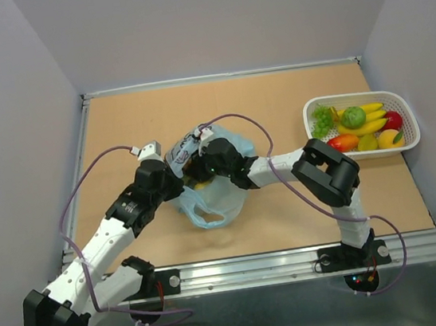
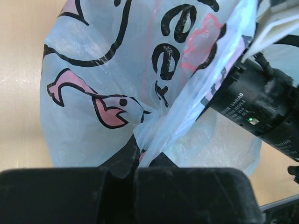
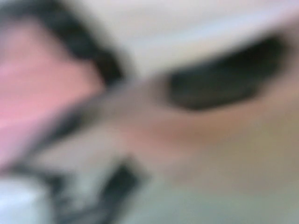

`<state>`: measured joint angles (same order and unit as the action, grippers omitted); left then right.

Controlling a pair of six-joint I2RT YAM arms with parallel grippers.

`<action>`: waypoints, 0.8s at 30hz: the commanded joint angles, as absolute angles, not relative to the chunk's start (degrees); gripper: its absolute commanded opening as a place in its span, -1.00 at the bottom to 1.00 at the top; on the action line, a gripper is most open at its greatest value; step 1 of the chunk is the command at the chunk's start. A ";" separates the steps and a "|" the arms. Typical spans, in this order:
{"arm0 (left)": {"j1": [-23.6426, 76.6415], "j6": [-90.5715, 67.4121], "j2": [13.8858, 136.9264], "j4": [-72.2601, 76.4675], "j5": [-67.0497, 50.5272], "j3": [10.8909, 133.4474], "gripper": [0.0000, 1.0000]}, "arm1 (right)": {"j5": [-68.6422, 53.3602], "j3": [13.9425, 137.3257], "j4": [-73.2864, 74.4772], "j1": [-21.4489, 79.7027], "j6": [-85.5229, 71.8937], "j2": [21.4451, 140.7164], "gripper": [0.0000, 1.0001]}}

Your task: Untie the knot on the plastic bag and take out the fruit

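Blue plastic bag (image 2: pixel 93 84), we see the left gripper (image 2: pixel 136 168) clamped on its gathered film, right gripper (image 1: pixel 201 171) at the bag, its state we cannot tell

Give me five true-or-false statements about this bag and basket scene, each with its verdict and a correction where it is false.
1. The left gripper pinches the plastic bag. True.
2. Bananas lie in the white basket. True.
3. The basket stands left of the bag. False: in the top view it stands well to the bag's right.
4. The bag is plain. False: it carries pink and black cartoon prints.
5. The right arm is parked away from the bag. False: it reaches right up to the bag.
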<state>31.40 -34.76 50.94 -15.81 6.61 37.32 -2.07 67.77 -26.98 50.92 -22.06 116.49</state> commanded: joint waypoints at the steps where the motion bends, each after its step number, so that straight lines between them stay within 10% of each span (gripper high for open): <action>1: 31.20 -33.58 51.41 -13.01 11.15 37.53 -1.00 | -4.48 66.10 -31.99 50.98 -19.25 111.02 -0.99; 24: 17.49 -24.87 65.38 -5.36 6.60 50.10 -1.00 | -15.71 49.30 -8.55 50.71 -12.31 78.32 -0.99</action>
<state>17.89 -26.89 63.96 -8.99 8.54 47.37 -10.90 47.99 -12.51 50.63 -14.44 84.03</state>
